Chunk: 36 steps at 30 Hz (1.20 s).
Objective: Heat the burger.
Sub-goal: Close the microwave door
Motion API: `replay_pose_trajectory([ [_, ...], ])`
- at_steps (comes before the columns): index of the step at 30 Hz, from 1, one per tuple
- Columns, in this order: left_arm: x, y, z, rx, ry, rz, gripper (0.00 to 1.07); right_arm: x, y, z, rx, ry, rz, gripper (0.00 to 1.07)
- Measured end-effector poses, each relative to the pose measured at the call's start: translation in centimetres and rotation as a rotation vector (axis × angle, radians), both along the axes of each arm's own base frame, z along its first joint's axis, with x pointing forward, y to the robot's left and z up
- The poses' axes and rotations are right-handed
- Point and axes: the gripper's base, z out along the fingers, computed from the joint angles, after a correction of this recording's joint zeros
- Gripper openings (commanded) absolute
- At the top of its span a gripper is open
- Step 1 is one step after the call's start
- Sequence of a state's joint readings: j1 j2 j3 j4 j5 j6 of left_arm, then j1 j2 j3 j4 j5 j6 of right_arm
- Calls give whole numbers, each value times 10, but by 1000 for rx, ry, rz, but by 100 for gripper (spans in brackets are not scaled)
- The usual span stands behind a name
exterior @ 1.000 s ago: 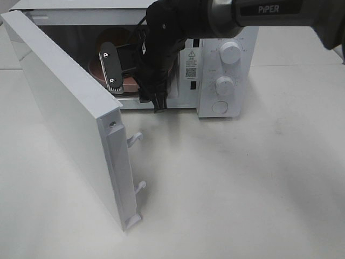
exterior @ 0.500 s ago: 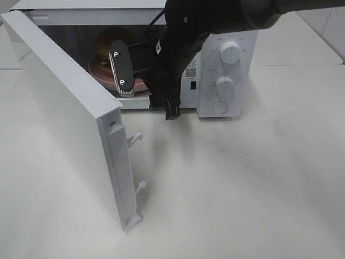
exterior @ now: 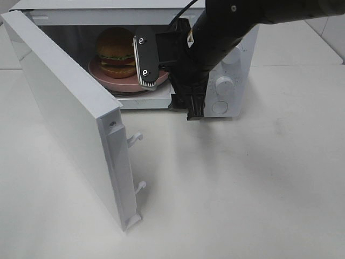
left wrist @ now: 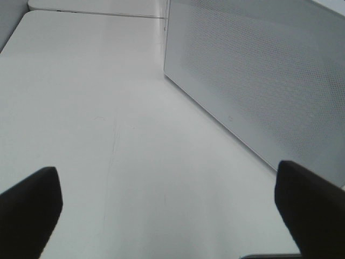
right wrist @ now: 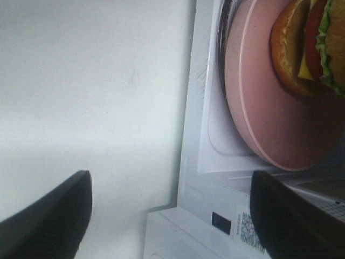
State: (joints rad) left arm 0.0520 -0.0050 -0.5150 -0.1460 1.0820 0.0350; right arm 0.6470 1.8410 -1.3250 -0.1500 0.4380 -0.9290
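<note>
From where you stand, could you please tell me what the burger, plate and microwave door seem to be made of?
Burger: probably plastic, glossy; the bun shines evenly, though real food is possible. Plate: smooth pink plastic or glazed ceramic; soft sheen, uniform colour. Door: white painted metal or plastic; flat, matte, sharp-edged.

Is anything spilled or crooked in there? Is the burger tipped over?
Nothing stands out. The burger sits upright on the pink plate inside the microwave, its layers stacked neatly, and nothing is spilled. The microwave door just stands wide open.
</note>
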Motion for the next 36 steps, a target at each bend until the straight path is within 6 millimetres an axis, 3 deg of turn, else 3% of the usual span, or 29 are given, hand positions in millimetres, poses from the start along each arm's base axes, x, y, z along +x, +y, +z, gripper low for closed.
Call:
replay_pose_trajectory([
  [6, 0, 0, 0, 0, 0, 0, 100, -20, -17, 10, 29, 14, -50, 76],
  [13, 0, 0, 0, 0, 0, 0, 100, -50, -46, 22, 116, 66, -258, 76],
  [16, 0, 0, 0, 0, 0, 0, 100, -54, -49, 23, 125, 76, -293, 76],
  [19, 0, 0, 0, 0, 0, 0, 100, -64, -60, 25, 141, 112, -400, 76],
  [21, 0, 0, 0, 0, 0, 0, 100, -78, -75, 25, 160, 176, -593, 76],
  [27, 0, 0, 0, 0, 0, 0, 100, -92, -88, 26, 180, 238, -776, 76],
  [29, 0, 0, 0, 0, 0, 0, 100, -110, -102, 26, 196, 272, -902, 76],
  [32, 0, 0, 0, 0, 0, 0, 100, -114, -105, 26, 200, 278, -927, 76],
  [34, 0, 0, 0, 0, 0, 0, 100, -134, -120, 25, 212, 297, -1007, 76],
  [36, 0, 0, 0, 0, 0, 0, 100, -138, -124, 26, 214, 301, -1022, 76],
])
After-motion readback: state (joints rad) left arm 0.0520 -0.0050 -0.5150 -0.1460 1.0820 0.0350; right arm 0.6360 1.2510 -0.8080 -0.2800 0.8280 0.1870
